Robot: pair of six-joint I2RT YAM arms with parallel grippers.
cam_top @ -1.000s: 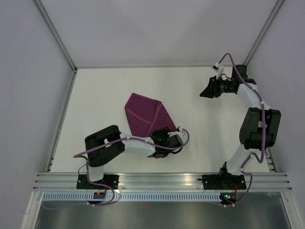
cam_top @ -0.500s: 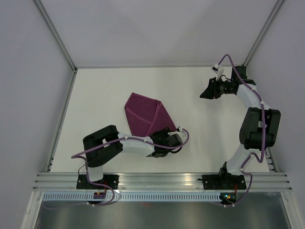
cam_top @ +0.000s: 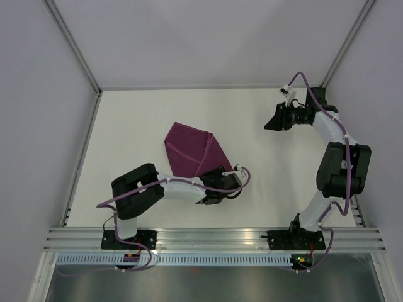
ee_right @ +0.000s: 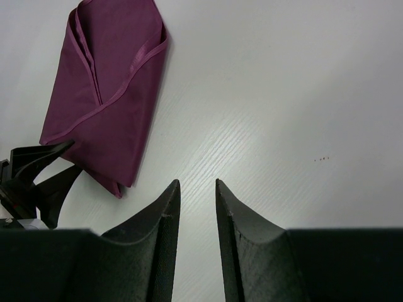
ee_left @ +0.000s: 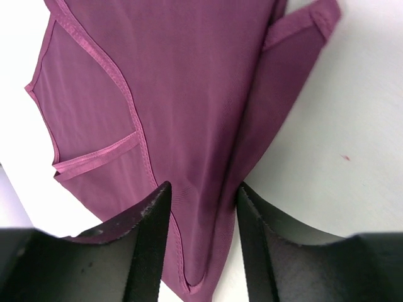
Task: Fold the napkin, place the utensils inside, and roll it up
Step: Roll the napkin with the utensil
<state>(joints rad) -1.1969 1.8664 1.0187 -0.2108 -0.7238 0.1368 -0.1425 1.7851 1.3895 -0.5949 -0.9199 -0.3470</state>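
Left fingers [ee_left: 148, 251], half open, straddle the napkin's [ee_left: 189, 94] near corner; right fingers [ee_right: 164, 239], narrowly parted, hold nothing. We would pinch both layers before lifting.

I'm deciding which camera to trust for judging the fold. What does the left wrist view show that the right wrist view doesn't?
Only the left wrist view shows the napkin close up, with its stitched hems and its near corner lying between the open fingers of the left gripper. Only the right wrist view shows the folded napkin from farther away, the left gripper from outside, and the right gripper open above the table. Both show the magenta napkin on the white table, and neither shows any utensils.
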